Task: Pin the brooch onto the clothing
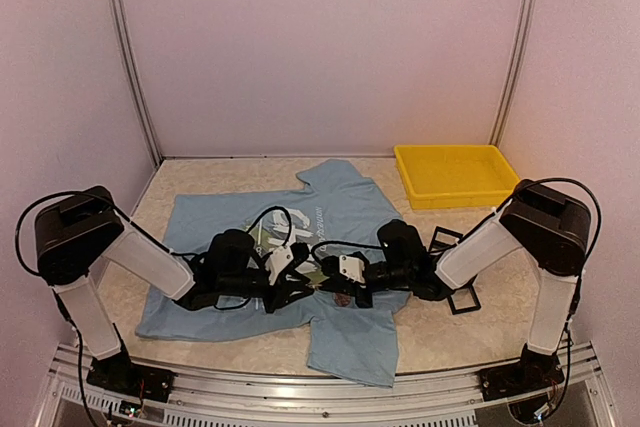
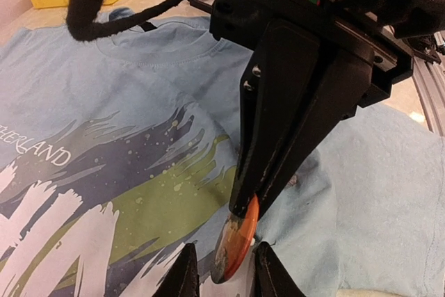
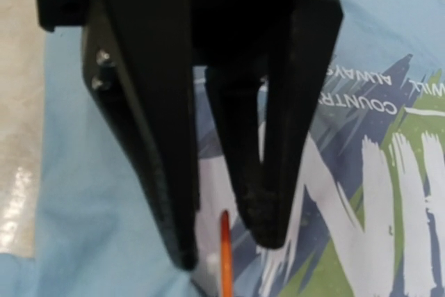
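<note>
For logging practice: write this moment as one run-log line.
right tool: shut on brooch | left tool: open around brooch | brooch: over T-shirt

Soft, even, pinkish light fills the top view, with faint shadows. In the right wrist view glare streaks the table (image 3: 15,199) at left, and the near black fingers (image 3: 146,137) blur.

From the right wrist the brooch (image 3: 225,255) is only a thin orange edge, cut off at the bottom. From above it is too small to make out.
</note>
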`<state>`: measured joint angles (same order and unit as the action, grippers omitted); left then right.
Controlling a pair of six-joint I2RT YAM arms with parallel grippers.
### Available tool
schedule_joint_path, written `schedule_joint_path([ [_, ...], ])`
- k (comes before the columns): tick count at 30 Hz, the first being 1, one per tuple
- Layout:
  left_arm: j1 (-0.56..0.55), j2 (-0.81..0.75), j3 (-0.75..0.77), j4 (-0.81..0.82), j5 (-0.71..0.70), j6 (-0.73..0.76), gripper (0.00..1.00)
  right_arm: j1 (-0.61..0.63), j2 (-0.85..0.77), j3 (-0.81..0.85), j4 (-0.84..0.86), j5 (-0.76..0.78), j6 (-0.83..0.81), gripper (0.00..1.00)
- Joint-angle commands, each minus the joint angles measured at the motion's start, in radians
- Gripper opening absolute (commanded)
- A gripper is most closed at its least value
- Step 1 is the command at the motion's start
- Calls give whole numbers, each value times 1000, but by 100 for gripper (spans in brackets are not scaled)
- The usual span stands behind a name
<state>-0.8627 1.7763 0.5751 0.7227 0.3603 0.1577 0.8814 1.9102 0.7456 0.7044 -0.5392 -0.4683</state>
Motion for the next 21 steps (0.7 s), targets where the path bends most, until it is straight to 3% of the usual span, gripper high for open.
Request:
schedule_joint_path([
  [1, 5, -40, -4, -60, -19, 48, 28, 4, -20, -1, 24, -20, 26, 0],
  [11, 9, -91, -43, -61, 5, 57, 49, 4, -20, -3, 18, -18, 22, 0],
  [17, 31, -71, -45, -16, 28, 49, 27, 4, -26, -8, 12, -14, 18, 0],
  [21, 38, -47, -32, -5, 33, 38, 23, 4, -33, -9, 7, -13, 21, 0],
])
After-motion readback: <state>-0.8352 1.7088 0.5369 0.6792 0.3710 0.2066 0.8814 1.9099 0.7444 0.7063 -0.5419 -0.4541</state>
